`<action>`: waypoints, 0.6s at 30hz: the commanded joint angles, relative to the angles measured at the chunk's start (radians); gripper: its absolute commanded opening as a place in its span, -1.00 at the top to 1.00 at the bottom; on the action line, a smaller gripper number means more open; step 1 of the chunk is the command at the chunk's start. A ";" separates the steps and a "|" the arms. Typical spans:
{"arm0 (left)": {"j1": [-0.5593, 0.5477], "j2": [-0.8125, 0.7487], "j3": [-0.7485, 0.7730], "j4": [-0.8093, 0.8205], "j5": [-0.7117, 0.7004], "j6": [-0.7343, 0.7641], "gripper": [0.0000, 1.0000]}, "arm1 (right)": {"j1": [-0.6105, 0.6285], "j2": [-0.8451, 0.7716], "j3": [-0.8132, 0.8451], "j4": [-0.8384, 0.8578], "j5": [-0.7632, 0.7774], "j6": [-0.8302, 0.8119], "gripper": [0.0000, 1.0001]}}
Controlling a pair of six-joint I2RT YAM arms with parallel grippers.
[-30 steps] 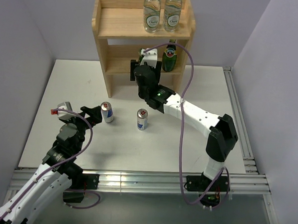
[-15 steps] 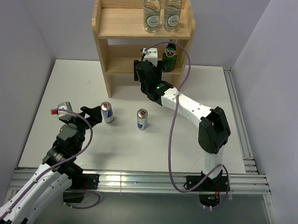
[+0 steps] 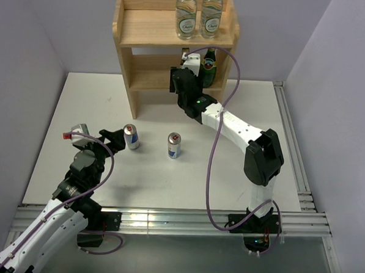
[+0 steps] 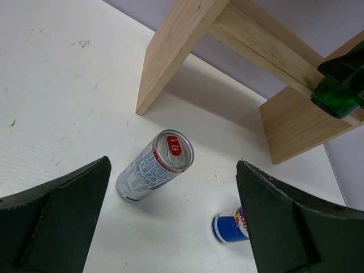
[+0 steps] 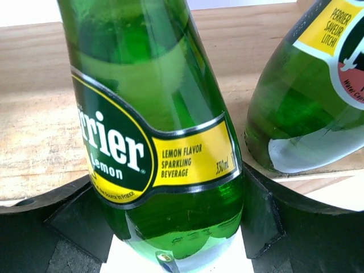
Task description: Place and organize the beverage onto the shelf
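Note:
The pine shelf point(image 3: 145, 30) stands at the back. Two clear water bottles point(image 3: 185, 15) point(image 3: 211, 15) stand on its top board. One green glass bottle point(image 3: 208, 69) stands on the middle tier. My right gripper point(image 3: 185, 75) is shut on the second green bottle point(image 5: 153, 142) and holds it upright at the front edge of that tier, just left of the first green bottle point(image 5: 307, 102). Two slim cans point(image 3: 131, 136) point(image 3: 174, 145) stand on the table. My left gripper point(image 3: 112, 138) is open, and the left can point(image 4: 154, 166) lies just ahead between its fingers point(image 4: 57, 216).
The shelf's left side panel point(image 4: 176, 51) stands just behind the left can. The second can point(image 4: 230, 226) is beside my left gripper's right finger. The right arm's purple cable point(image 3: 224, 96) loops in front of the shelf's right side. Metal rails point(image 3: 292, 148) edge the table.
My right gripper has carried the green bottle over and down to the shelf's middle tier, close beside the other green bottle. The left arm and both cans have not moved.

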 commanded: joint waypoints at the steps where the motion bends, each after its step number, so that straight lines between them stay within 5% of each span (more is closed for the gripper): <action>1: -0.003 0.000 -0.005 0.030 0.005 0.010 -0.99 | -0.017 -0.037 0.103 0.155 0.030 -0.009 1.00; 18: -0.003 0.023 -0.011 0.039 0.005 0.007 -0.99 | -0.042 0.034 0.154 0.216 0.049 -0.022 1.00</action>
